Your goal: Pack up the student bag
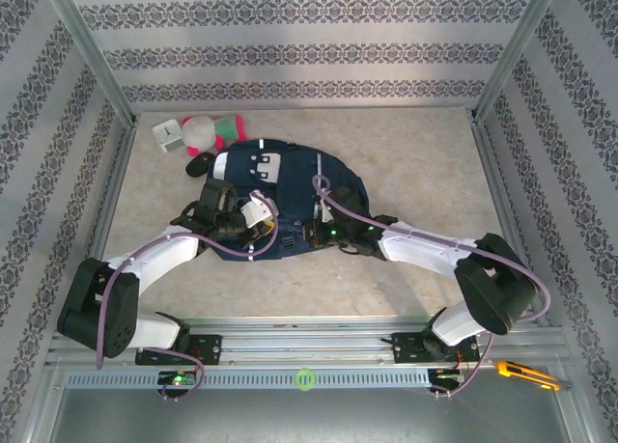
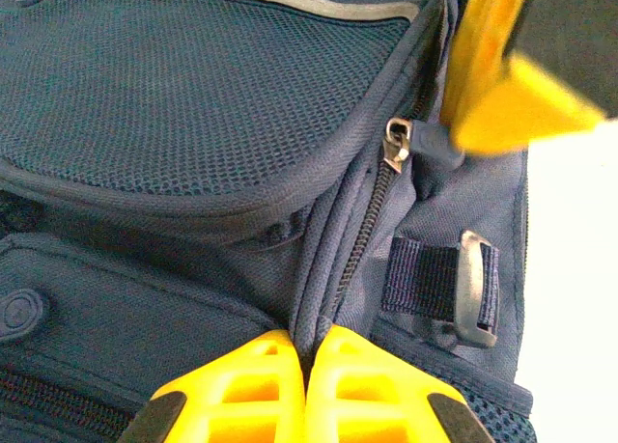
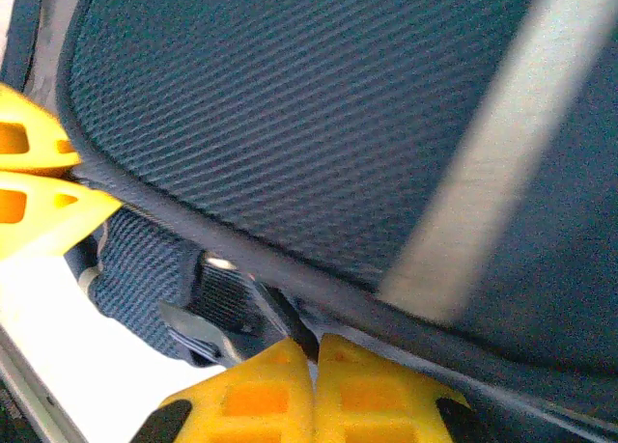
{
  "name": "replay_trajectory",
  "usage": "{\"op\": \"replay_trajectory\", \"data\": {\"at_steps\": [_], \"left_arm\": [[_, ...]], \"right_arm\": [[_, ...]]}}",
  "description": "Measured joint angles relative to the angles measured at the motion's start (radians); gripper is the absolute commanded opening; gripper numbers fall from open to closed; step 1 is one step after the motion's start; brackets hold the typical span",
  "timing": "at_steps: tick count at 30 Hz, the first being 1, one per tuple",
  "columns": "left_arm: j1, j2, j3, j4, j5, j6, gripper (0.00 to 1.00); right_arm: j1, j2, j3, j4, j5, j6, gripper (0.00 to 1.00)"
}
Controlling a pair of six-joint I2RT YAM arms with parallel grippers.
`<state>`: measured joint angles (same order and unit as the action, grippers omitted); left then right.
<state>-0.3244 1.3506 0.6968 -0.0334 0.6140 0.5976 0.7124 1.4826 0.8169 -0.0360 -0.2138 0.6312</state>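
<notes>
The student bag [image 1: 290, 187] lies flat in the middle of the table, navy with pale patches and stripes. Both grippers meet at its near edge. My left gripper [image 1: 263, 233] is shut, its yellow fingers [image 2: 241, 385] pinching the bag's piped seam [image 2: 323, 269] beside a closed zip. My right gripper [image 1: 301, 236] is shut on the zip pull [image 2: 430, 142], close to the metal slider [image 2: 398, 139]. In the right wrist view the dark pull tab [image 3: 301, 329] runs down between the yellow fingertips [image 3: 386, 385]. A strap buckle [image 2: 473, 289] sits just right of the zip.
A white cube-like toy [image 1: 167, 134] and a pink, white and green plush [image 1: 214, 129] lie behind the bag at the far left. An orange utility knife [image 1: 526, 373] rests on the near rail at the right. Patterned walls enclose the table on three sides.
</notes>
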Motion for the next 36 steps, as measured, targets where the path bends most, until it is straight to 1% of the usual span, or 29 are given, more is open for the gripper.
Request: {"op": "replay_trajectory", "data": {"at_steps": [3, 6, 8, 10, 12, 13, 16, 20, 24, 27, 32, 36], "left_arm": [[0.012, -0.002, 0.000, -0.008, 0.009, 0.003, 0.01], [0.017, -0.003, 0.000, -0.018, 0.015, 0.004, 0.01], [0.023, -0.003, 0.000, -0.023, 0.023, 0.004, 0.01], [0.027, -0.003, 0.000, -0.027, 0.031, 0.004, 0.01], [0.029, -0.003, 0.000, -0.027, 0.037, 0.000, 0.02], [0.031, -0.003, 0.000, -0.026, 0.042, -0.006, 0.03], [0.032, -0.003, 0.000, -0.026, 0.055, -0.048, 0.03], [0.033, -0.003, 0.000, -0.026, 0.084, -0.123, 0.03], [0.033, -0.003, 0.000, -0.026, 0.100, -0.175, 0.03], [0.033, -0.003, 0.000, -0.026, 0.105, -0.197, 0.03], [0.037, -0.003, 0.000, -0.022, 0.113, -0.226, 0.03], [0.039, -0.003, 0.000, -0.001, 0.121, -0.248, 0.03]], "right_arm": [[-0.054, -0.039, -0.022, -0.042, 0.021, -0.007, 0.00], [-0.083, -0.071, -0.043, -0.075, 0.031, -0.019, 0.00], [-0.094, -0.091, -0.050, -0.087, 0.018, -0.038, 0.17], [-0.094, -0.102, -0.051, -0.086, -0.018, -0.057, 0.35], [-0.071, -0.101, -0.047, -0.082, -0.047, -0.065, 0.46], [-0.048, -0.098, -0.043, -0.081, -0.055, -0.060, 0.48], [0.037, -0.060, 0.008, -0.084, -0.043, -0.029, 0.49], [0.127, -0.001, 0.083, -0.066, 0.036, 0.058, 0.50], [0.156, 0.055, 0.112, -0.039, 0.131, 0.155, 0.50], [0.171, 0.107, 0.139, -0.047, 0.197, 0.199, 0.49], [0.204, 0.172, 0.213, -0.118, 0.336, 0.223, 0.38], [0.218, 0.187, 0.248, -0.167, 0.443, 0.209, 0.24]]}}
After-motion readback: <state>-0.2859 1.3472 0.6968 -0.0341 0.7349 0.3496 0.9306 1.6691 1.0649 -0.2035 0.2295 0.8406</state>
